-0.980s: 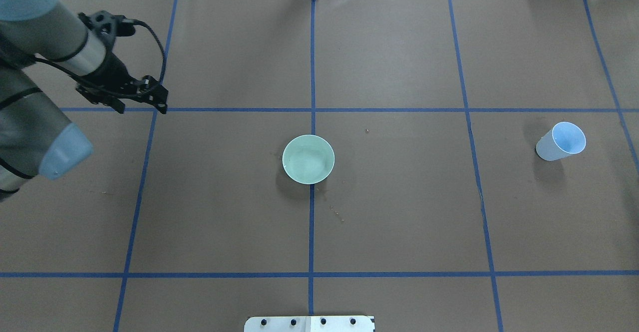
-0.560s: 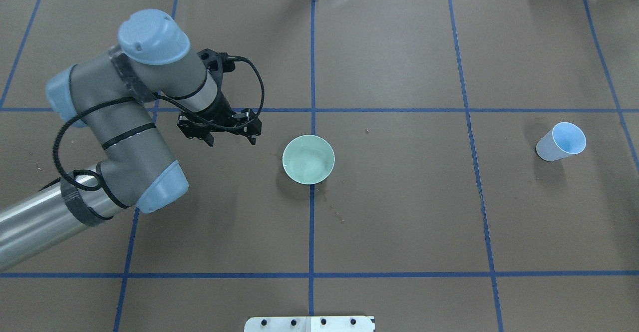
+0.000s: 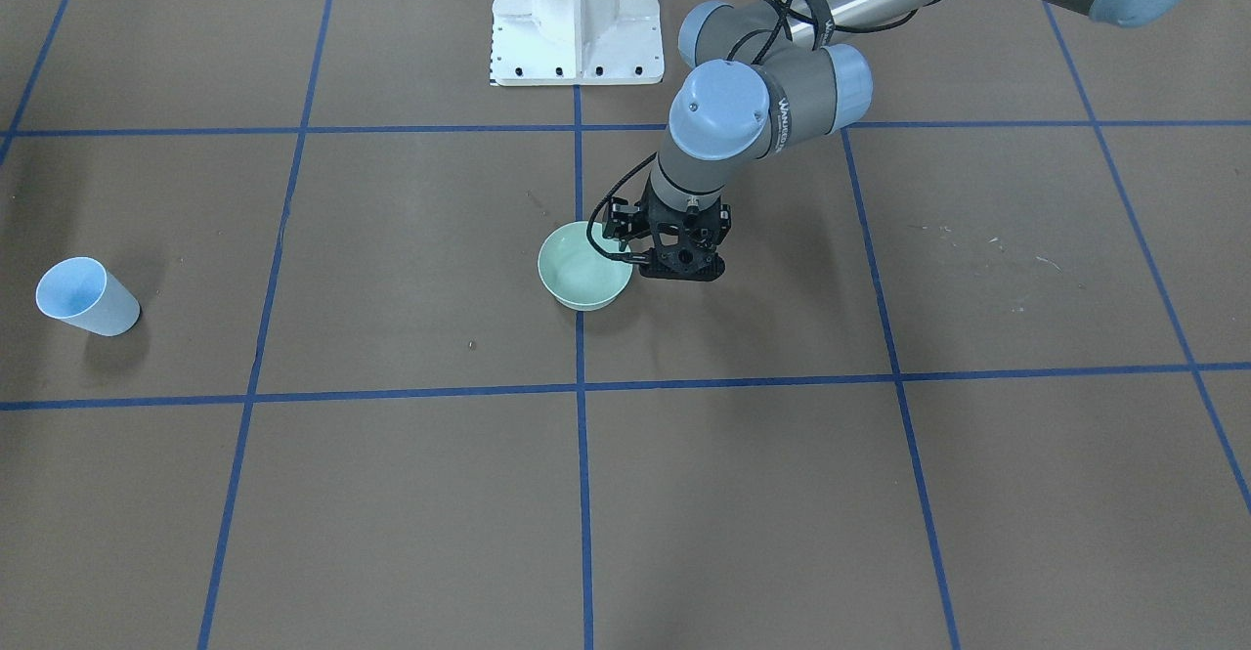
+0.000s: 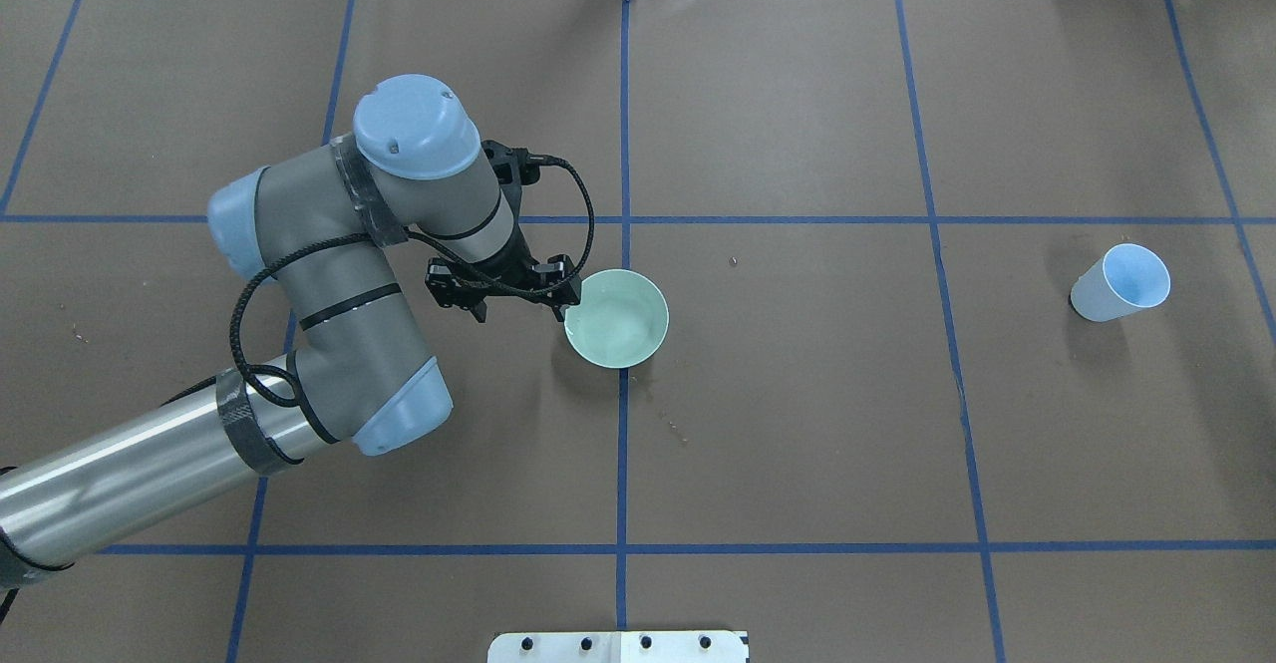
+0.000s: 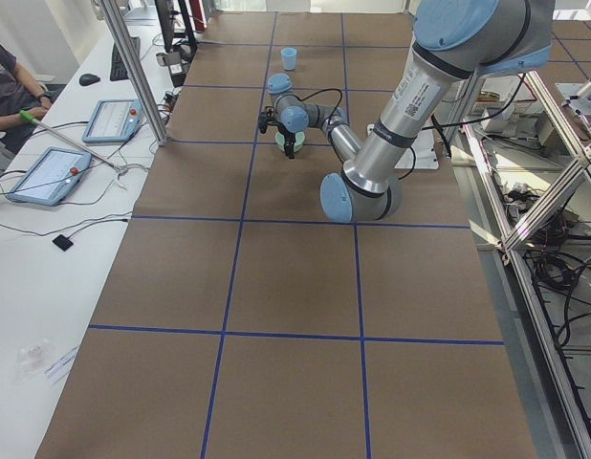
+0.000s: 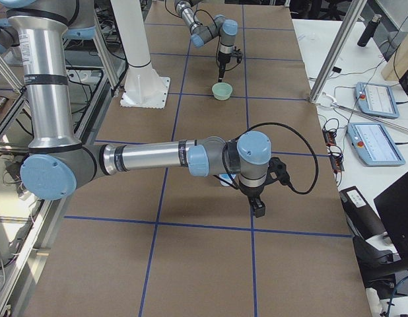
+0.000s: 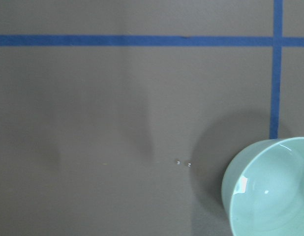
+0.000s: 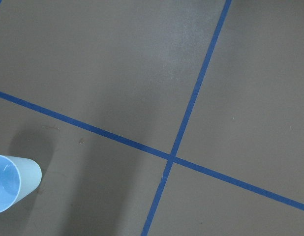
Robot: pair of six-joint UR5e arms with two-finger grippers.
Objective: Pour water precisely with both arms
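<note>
My left arm reaches in from the left. Its gripper is open and empty, and hangs just beside the left rim of a mint-green bowl at the table's middle; the front-facing view shows the gripper next to the bowl. The left wrist view shows the bowl with small shiny glints of light inside. A light-blue cup stands far to the right and also shows in the right wrist view. My right gripper shows only in the exterior right view, so I cannot tell if it is open or shut.
The brown table cover carries a grid of blue tape lines. The white pedestal base stands at the robot's edge. A side desk with tablets and a metal post runs along the far edge.
My left arm has swung from the table's far left towards the middle, bringing its open gripper beside the bowl's left rim. Bowl and cup have not moved.
</note>
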